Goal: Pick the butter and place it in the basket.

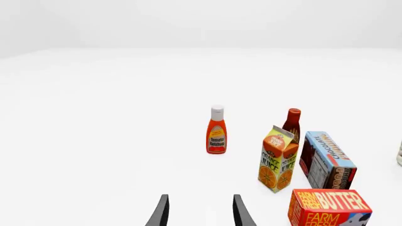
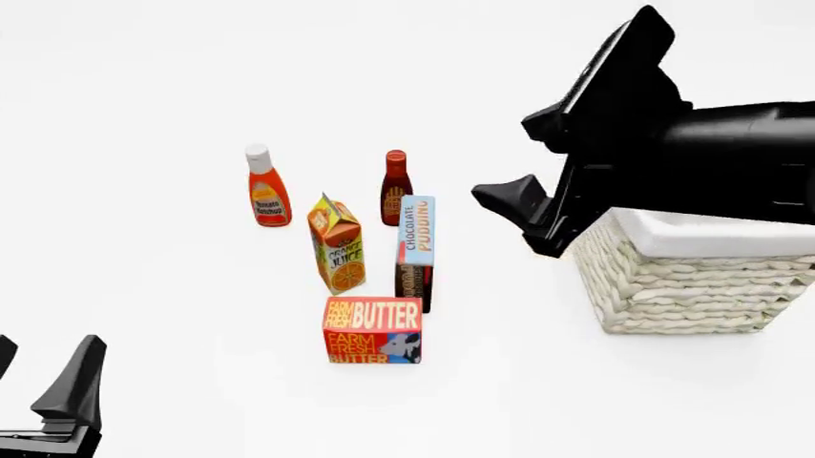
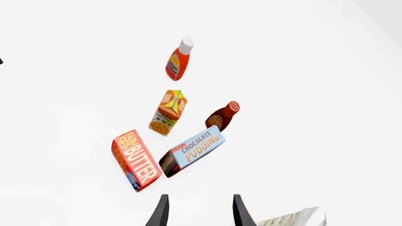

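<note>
Butter [image 2: 372, 330] sits upright on the worktop [image 2: 153, 315], nearest of the groceries, well left of the basket [image 2: 688, 286]. Right arm hides the basket's top. Both pincers, left [image 1: 199, 212] and right [image 3: 199, 212], spread, pinching nothing.

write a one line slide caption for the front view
Butter box stands nearest among upright groceries, left gripper open and low, right gripper raised beside the wicker basket.
</note>
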`<state>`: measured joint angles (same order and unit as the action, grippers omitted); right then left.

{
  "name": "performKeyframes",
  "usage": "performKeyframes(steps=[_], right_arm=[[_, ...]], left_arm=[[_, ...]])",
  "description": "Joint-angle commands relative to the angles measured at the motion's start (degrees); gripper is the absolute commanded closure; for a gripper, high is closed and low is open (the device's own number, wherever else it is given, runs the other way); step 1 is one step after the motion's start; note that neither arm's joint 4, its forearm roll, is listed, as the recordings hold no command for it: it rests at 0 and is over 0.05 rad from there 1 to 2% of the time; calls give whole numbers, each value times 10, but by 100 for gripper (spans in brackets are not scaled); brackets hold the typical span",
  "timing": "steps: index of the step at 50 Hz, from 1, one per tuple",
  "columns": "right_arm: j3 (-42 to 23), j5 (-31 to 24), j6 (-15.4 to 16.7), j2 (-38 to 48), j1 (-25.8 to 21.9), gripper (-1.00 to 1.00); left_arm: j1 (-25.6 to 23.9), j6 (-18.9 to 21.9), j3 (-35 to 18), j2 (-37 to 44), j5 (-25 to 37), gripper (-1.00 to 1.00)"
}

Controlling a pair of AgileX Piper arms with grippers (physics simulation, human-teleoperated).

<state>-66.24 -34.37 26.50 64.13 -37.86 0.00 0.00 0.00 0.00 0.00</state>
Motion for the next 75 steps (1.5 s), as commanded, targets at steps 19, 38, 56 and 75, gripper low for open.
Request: performKeyframes(steps=[19,38,56,75], right_arm=[[-60,-67,11,76,-21,-100],[-92,-71,4,132,-54,-100],[-139,-83,2,190,-75,-100],[-159,-90,0,226,-90,-100]], left_arm=[[0,0,0,0,0,-100],[0,0,0,0,0,-100],[0,0,0,0,0,-100],[0,0,0,0,0,-100]])
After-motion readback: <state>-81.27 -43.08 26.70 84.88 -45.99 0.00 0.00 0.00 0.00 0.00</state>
